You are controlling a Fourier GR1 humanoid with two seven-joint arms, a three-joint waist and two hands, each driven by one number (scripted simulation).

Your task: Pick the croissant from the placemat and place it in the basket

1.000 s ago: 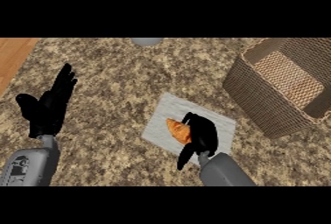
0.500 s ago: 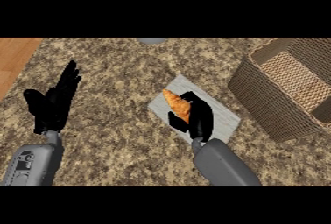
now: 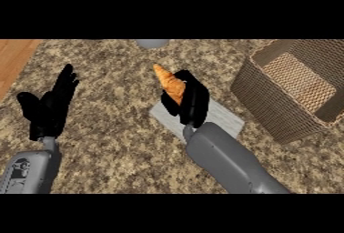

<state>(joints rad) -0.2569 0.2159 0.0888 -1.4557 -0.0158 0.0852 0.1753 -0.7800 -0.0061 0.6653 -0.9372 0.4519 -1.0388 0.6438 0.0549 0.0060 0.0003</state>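
My right hand is curled round the orange croissant and holds it up off the pale grey placemat, its pointed end sticking up and to the left. The woven basket stands to the right of this hand, apart from it, and nothing shows inside it. At the left, my left hand is open with fingers straight and pointing up, resting over the counter.
The speckled stone counter fills most of the view. A wooden strip runs along the upper left edge. A small grey round object sits at the top edge, partly cut off.
My right hand has closed on the croissant and lifted it off the placemat, rising higher between frames. The view has shifted slightly. The left hand stays open at the left.
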